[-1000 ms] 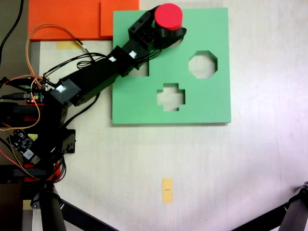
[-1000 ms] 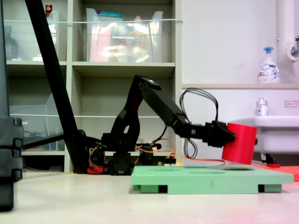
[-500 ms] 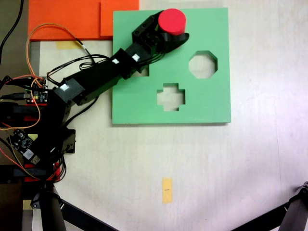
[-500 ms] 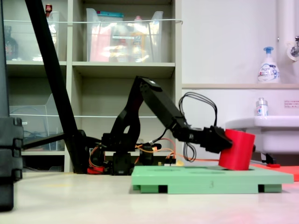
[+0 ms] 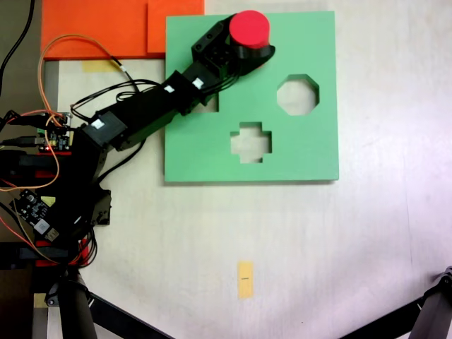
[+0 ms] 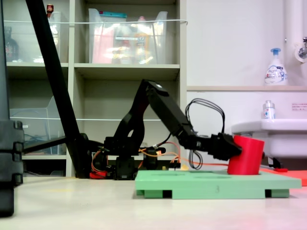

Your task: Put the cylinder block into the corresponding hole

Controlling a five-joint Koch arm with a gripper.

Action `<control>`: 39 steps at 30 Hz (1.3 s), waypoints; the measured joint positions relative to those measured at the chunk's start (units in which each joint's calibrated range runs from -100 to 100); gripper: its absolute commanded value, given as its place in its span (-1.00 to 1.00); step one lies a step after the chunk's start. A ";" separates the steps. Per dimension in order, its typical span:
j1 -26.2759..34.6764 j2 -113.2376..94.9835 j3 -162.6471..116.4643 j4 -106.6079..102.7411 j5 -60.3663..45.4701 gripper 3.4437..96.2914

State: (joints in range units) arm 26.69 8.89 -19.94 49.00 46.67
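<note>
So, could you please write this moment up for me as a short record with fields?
gripper: shut on the cylinder block
cylinder block: red, upright, base lowered into the green board in the second exterior view
round hole: hidden under the block
open cut-outs: octagon, cross
square cut-out: partly covered by the arm

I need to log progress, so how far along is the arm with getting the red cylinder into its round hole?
Done: the cylinder block is picked up and carried over the green board, at the far edge in the first exterior view. In hand: the gripper grips it, its base at the board's surface in the second exterior view. Left: seating it fully and letting go; the round hole is hidden beneath it.
</note>
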 measured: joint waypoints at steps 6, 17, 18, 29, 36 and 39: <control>0.34 3.56 -0.10 0.69 0.05 -0.23; 0.20 9.58 -0.59 5.29 0.20 0.50; 0.20 9.71 -0.59 5.78 0.20 0.60; -0.05 -5.47 -13.82 5.29 0.10 0.99; -3.42 -54.72 -16.95 -16.54 -1.95 0.90; -6.89 -73.73 -10.49 -34.85 -3.22 0.25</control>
State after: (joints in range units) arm 19.80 -64.84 -30.43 14.15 43.44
